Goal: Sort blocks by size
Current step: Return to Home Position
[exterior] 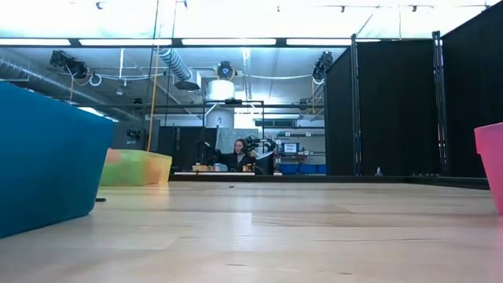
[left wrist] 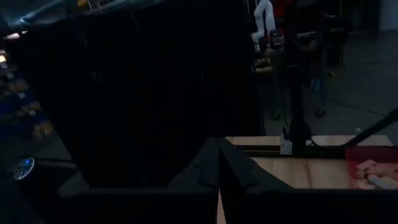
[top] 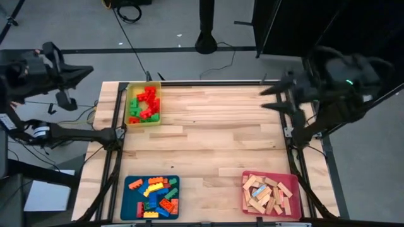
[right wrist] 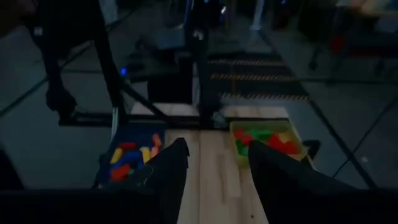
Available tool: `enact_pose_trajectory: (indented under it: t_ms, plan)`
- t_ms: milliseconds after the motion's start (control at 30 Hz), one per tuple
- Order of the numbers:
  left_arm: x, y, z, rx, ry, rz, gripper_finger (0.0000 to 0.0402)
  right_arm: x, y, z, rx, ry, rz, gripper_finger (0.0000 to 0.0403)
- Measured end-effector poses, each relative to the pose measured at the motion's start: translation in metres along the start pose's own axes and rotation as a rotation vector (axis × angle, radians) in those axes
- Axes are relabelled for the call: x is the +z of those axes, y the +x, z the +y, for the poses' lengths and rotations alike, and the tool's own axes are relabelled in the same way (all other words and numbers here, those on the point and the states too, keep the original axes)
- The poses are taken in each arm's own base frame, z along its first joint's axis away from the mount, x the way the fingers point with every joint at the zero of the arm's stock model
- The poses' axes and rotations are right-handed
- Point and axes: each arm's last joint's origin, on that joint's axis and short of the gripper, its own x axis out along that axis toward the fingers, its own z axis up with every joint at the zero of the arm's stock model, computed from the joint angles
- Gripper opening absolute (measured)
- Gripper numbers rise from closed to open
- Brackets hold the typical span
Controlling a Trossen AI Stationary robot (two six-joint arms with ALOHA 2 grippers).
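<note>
Blocks (top: 149, 102) well apart from right pincer (top: 263, 100), seemingly spread.

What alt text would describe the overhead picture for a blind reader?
Three trays of sorted blocks sit on a wooden table: yellow tray upper left, blue tray lower left, pink tray lower right. The left gripper and right gripper hover by the upper corners.

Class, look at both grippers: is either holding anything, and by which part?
Nothing is held. The left gripper, shut, sits left of the table; the right gripper, open, hangs empty above its right edge.
</note>
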Motion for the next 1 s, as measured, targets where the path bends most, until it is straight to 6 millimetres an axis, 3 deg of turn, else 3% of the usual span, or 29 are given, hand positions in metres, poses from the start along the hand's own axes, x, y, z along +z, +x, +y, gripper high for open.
enact_pose_trajectory:
  t_ms: [100,200,400,467,733,833,933,1000]
  plan:
    - [-0.021,0.009,-0.005,0.009,-0.009,-0.041,0.0002,-0.022,-0.022,0.011,-0.058,0.012,-0.013,0.0181]
    - [-0.053,0.026,-0.014,0.015,-0.039,-0.07,0.0002,-0.057,-0.03,0.015,-0.127,0.041,-0.012,0.0177]
    - [-0.11,0.048,-0.027,0.053,-0.141,-0.121,0.0002,-0.134,-0.021,0.015,-0.208,0.129,-0.136,0.0174]
    - [-0.123,0.049,-0.029,0.066,-0.159,-0.129,0.0002,-0.159,-0.016,0.014,-0.195,0.144,-0.175,0.0174]
    - [-0.169,0.05,-0.04,0.066,-0.279,-0.076,0.0002,-0.242,-0.037,-0.007,-0.108,0.313,-0.454,0.0174]
    - [-0.184,0.047,-0.043,0.086,-0.331,-0.07,0.0002,-0.265,-0.045,-0.015,-0.052,0.4,-0.598,0.0174]
    - [-0.202,0.045,-0.047,0.084,-0.376,-0.061,0.0002,-0.291,-0.037,-0.015,-0.017,0.431,-0.662,0.0176]
    - [-0.214,0.042,-0.051,0.054,-0.396,-0.079,0.0002,-0.293,-0.03,-0.011,0.012,0.417,-0.695,0.0177]
